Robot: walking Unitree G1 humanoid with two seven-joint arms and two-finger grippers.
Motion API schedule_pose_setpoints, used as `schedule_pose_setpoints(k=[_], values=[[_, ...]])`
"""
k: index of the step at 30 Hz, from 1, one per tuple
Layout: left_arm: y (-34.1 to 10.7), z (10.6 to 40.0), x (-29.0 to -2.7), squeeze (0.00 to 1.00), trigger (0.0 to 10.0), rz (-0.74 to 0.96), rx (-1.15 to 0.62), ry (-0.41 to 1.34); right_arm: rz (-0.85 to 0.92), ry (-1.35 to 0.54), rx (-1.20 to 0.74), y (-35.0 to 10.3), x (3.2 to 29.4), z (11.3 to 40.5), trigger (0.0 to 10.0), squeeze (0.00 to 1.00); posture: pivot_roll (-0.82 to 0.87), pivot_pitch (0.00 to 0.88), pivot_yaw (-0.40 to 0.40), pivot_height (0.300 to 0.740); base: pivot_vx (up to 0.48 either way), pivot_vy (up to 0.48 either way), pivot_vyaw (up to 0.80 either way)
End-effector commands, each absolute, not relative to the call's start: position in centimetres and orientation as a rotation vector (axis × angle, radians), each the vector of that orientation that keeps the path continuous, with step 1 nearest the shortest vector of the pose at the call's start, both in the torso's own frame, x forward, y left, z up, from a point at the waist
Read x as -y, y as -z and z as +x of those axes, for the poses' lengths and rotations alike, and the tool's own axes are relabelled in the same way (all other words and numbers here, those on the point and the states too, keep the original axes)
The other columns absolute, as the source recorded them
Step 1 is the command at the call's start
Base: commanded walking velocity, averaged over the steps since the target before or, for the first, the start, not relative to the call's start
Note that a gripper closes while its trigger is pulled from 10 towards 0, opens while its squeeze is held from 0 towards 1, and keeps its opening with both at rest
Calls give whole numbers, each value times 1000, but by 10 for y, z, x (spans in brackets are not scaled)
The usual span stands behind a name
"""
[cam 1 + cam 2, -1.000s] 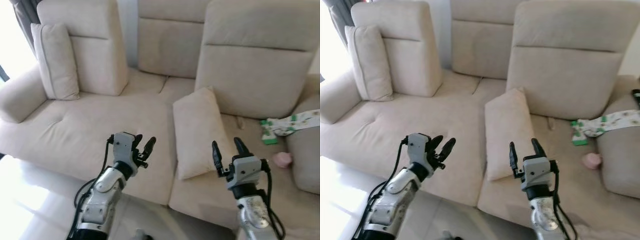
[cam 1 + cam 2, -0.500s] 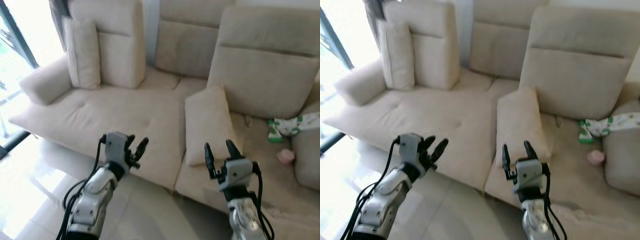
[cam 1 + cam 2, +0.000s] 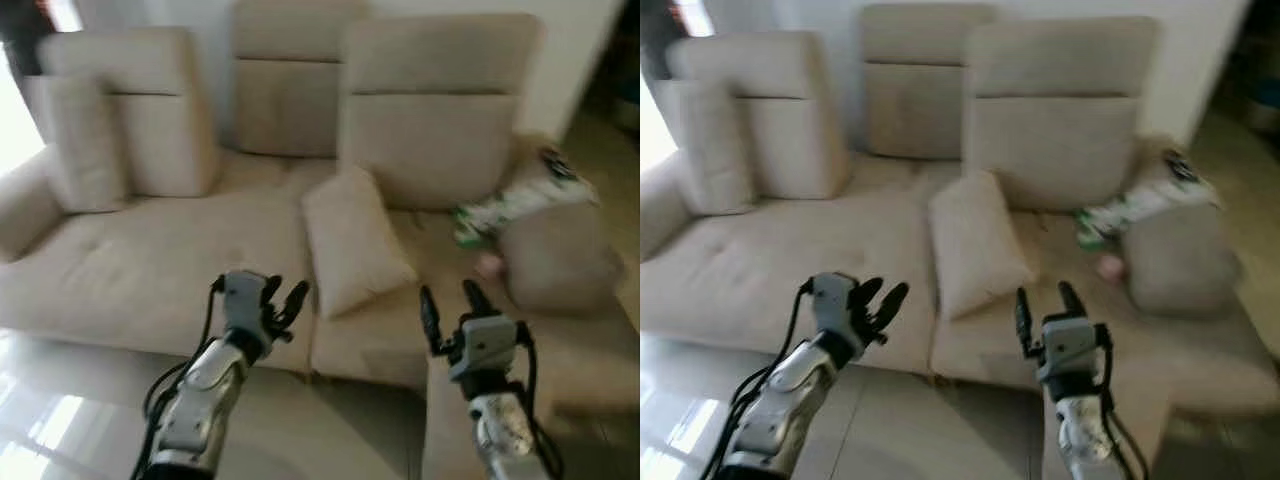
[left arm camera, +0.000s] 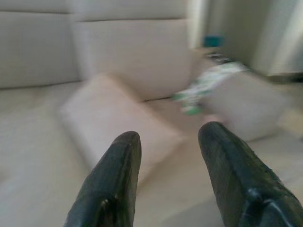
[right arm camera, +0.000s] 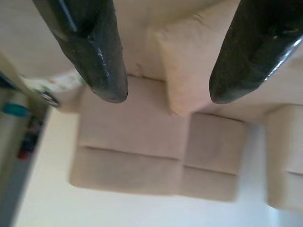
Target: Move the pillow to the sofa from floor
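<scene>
- Swinging rightward since half a second ago, the head camera now takes in the sofa's [image 3: 150, 260] right end; the whole scene has shifted and blurred, while the pillow [image 3: 352, 240] lies as it did, leaning on the seat against the backrest.
- Left eye view: the left pincer [image 3: 281, 300] hovers at 7 o'clock from the pillow, over the seat's front edge, fingers spread and empty. The right pincer [image 3: 450, 300] hangs at 5 o'clock from it, also open and holding nothing.
- Right eye view: a green-patterned cloth [image 3: 1130, 207] lies at 2 o'clock from the pillow.
- Left wrist view: the pillow sits beyond the parted fingers [image 4: 113, 182].
- Right wrist view: fingers wide apart, sofa beyond.
- Judgement: the pillow seems placed; back off slowly, pincers open, without brushing it.
</scene>
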State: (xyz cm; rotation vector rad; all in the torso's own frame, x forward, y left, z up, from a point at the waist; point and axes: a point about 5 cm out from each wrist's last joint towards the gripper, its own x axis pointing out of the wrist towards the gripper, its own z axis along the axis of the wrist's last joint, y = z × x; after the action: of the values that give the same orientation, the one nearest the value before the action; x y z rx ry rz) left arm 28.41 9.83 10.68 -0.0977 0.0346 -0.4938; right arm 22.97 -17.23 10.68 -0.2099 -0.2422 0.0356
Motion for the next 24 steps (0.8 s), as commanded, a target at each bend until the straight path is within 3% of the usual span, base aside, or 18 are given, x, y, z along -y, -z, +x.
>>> schedule_pose_setpoints(k=[1, 24], values=[[-104, 283, -105, 0, 10000, -95, -50, 475, -202, -45, 244, -107, 168, 231, 10000, 0, 40, 0, 76, 740, 0, 0, 0], [-102, 283, -104, 0, 10000, -81, -53, 494, -200, -44, 222, -101, 170, 233, 10000, 0, 40, 0, 74, 740, 0, -27, 0]])
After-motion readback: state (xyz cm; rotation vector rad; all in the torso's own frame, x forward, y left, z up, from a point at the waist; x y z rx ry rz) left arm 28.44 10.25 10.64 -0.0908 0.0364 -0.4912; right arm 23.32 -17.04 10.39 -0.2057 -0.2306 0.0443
